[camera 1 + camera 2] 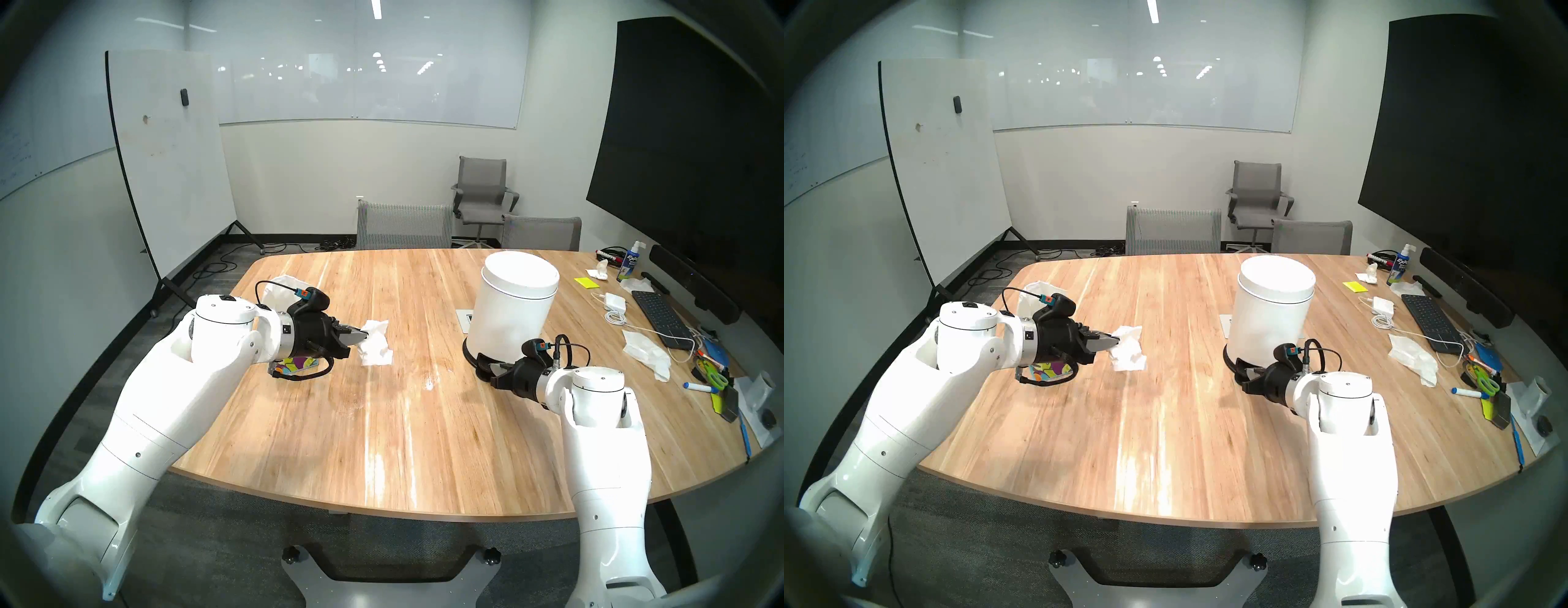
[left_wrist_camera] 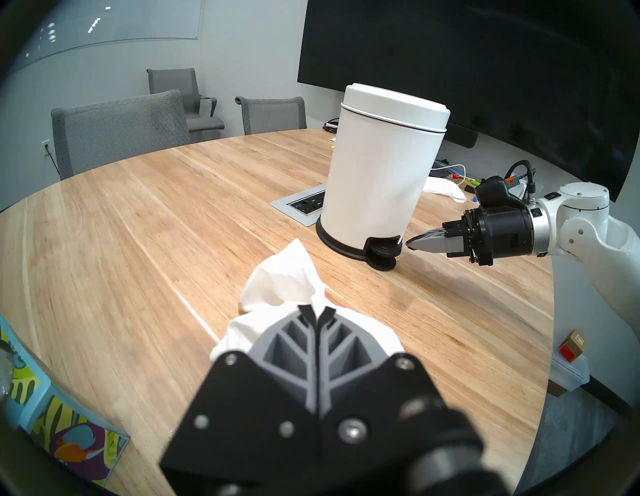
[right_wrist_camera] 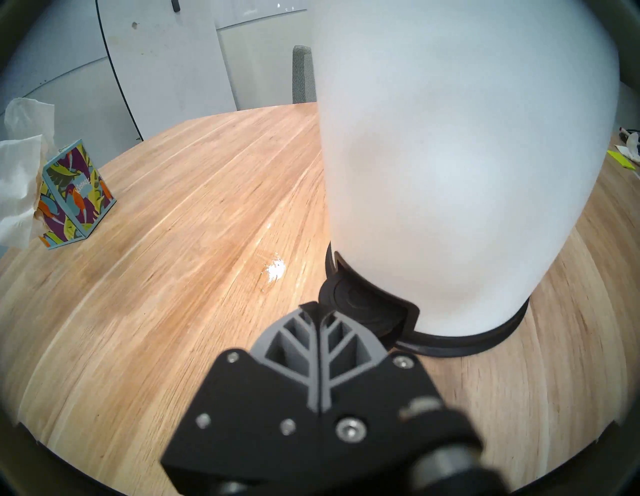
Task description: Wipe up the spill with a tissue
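Note:
My left gripper [image 1: 364, 337] [image 1: 1117, 339] [image 2: 315, 311] is shut on a crumpled white tissue [image 1: 375, 348] [image 1: 1129, 354] [image 2: 280, 280], held well above the wooden table [image 1: 382, 446]. No dark spill spots are visible in any view. Only a small glistening wet patch [image 1: 429, 384] [image 3: 275, 273] lies on the wood between the arms. My right gripper [image 1: 494, 373] [image 1: 1244, 380] [image 2: 410, 242] [image 3: 317, 310] is shut and empty. Its tips sit close to the black pedal [image 3: 360, 308] [image 2: 381, 253] of a white step bin [image 1: 513, 314] [image 1: 1272, 314].
A leaf-print tissue box [image 1: 297, 365] [image 3: 74, 201] stands under my left wrist. A power panel [image 2: 301, 204] is set into the table beside the bin. A keyboard [image 1: 657, 314], loose tissues [image 1: 645, 352], a spray bottle [image 1: 628, 263] and pens crowd the right edge. Chairs stand at the far side.

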Controlling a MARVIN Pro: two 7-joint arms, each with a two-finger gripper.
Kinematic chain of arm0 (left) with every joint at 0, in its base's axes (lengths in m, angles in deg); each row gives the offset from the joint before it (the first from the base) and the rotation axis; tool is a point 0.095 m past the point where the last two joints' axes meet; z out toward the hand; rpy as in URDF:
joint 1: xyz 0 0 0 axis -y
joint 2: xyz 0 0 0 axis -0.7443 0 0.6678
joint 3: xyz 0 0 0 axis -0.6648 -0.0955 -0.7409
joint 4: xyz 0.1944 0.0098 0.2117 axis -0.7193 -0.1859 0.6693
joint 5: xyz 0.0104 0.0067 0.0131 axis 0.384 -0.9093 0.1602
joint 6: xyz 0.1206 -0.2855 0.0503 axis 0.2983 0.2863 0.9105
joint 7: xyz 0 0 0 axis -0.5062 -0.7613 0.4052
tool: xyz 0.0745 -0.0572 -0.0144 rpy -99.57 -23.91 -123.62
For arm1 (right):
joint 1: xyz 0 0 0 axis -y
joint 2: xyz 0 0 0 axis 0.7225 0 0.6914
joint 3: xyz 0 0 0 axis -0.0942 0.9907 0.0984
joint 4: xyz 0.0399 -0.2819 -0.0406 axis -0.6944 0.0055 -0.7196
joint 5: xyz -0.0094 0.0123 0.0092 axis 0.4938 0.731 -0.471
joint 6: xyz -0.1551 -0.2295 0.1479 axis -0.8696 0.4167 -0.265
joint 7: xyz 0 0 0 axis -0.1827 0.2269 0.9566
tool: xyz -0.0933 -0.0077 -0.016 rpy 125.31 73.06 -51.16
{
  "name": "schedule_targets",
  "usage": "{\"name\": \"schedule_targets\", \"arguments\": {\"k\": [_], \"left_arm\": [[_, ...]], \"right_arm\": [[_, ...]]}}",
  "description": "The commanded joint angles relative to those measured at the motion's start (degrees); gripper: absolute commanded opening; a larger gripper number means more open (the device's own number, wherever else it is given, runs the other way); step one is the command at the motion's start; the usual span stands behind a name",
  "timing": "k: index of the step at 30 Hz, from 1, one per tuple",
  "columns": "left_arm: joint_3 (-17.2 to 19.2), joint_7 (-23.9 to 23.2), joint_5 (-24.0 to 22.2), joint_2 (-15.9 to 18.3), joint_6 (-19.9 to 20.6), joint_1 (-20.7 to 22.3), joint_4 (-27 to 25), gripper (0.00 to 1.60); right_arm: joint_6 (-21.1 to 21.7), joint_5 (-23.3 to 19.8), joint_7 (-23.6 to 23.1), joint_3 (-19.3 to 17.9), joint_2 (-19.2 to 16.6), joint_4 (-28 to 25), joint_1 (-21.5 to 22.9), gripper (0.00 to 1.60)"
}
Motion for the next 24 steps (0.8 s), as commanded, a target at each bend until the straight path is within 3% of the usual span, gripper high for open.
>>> {"name": "schedule_targets", "arguments": {"k": [1,24], "left_arm": [[0.6,0.1,-0.1,0.0,-0.2,0.6,-1.2,0.0],[0.6,0.1,-0.1,0.0,-0.2,0.6,-1.2,0.0]], "right_arm": [[-0.6,-0.2,0.2,0.1,0.1,0.1,2.1,0.0],[-2.9,-0.7,1.2,-0.1,-0.9,6.2,4.9,0.0]]}}
